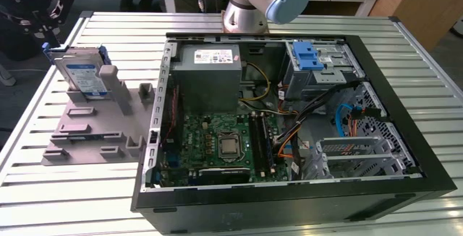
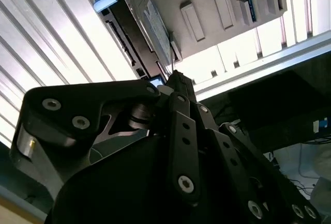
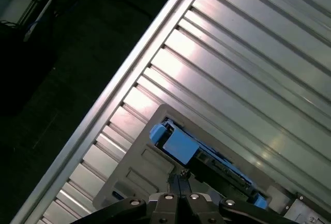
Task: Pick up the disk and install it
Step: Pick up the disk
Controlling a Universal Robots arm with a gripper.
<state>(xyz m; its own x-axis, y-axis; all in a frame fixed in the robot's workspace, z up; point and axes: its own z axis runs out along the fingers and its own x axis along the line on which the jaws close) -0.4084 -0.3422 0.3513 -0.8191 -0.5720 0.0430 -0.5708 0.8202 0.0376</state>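
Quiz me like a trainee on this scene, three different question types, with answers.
1. True or false: the silver, blue-bracketed hard drive stands on edge in the grey slotted holder.
2. The black gripper is: A) over the drive, B) on the motherboard, C) resting on the table.
3. Fill in: the holder sits to the exterior view's ___ of the open black computer case.
Key: 1 true; 2 A; 3 left.
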